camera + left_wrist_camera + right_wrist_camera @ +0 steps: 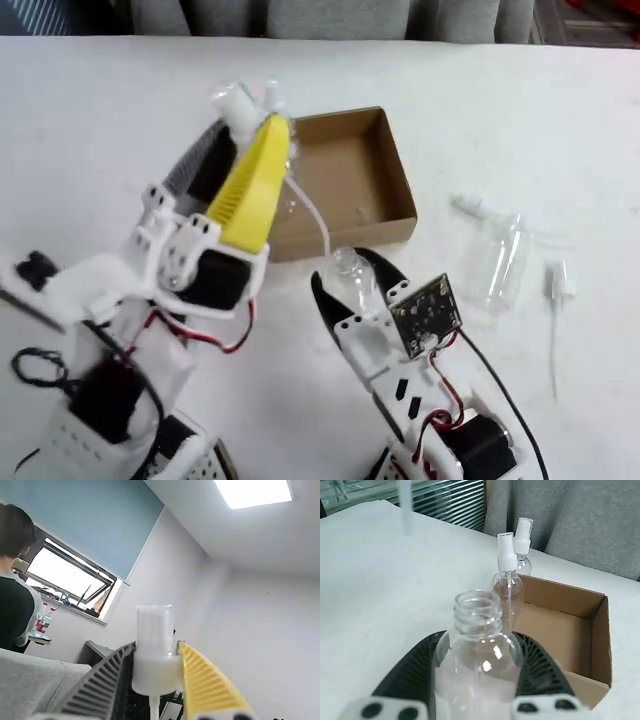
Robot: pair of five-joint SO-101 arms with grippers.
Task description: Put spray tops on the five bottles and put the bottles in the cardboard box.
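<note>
My left gripper (250,118) is raised over the left end of the cardboard box (350,170), shut on a white spray top (243,102). That spray top (155,655) sits between the grey and yellow fingers, and its thin dip tube (312,215) hangs down toward the bottle below. My right gripper (345,268) is shut on an upright clear bottle (350,272) with an open neck, just in front of the box. From the right wrist, this bottle (477,650) fills the jaws, with the tube's end (406,507) above it. Two capped bottles (507,582) (522,552) stand in the box (555,630).
On the table to the right lie a clear bottle (505,255) without a top and two loose spray tops (470,207) (557,283). Grey chairs stand behind the far table edge. Both arm bases and their cables occupy the near edge.
</note>
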